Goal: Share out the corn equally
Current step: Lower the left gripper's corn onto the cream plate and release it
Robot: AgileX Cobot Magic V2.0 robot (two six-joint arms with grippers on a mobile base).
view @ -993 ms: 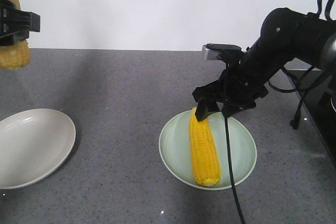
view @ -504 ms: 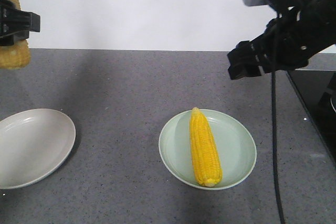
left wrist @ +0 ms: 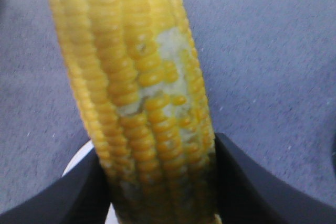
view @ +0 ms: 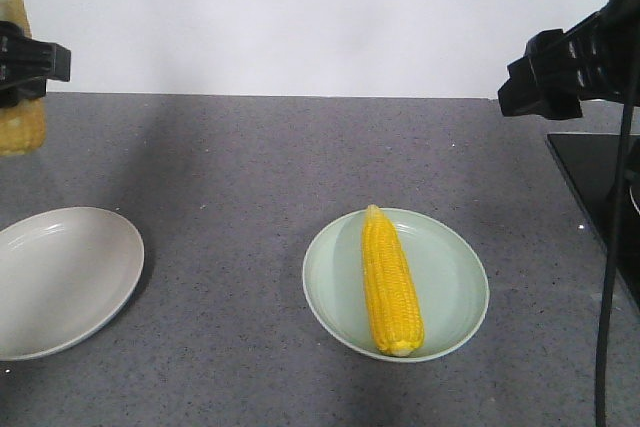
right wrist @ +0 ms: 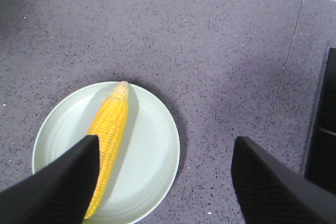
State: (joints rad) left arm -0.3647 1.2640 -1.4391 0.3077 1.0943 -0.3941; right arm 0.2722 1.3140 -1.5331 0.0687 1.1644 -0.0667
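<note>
One cob of corn (view: pixel 391 282) lies lengthwise across the pale green plate (view: pixel 455 292), its pointed tip at the plate's far rim and its blunt end at the near rim. A second cob (left wrist: pixel 142 103) hangs upright, clamped between the black fingers of the left gripper (view: pixel 22 65), up and to the left of the green plate, above the grey countertop (view: pixel 250 167). This cob shows a bare patch where kernels are missing. A white plate (view: pixel 60 282) sits on the counter well left of the green plate. The right gripper (right wrist: pixel 165 179) hovers above and to the right of the green plate, jaws spread wide and holding nothing.
</note>
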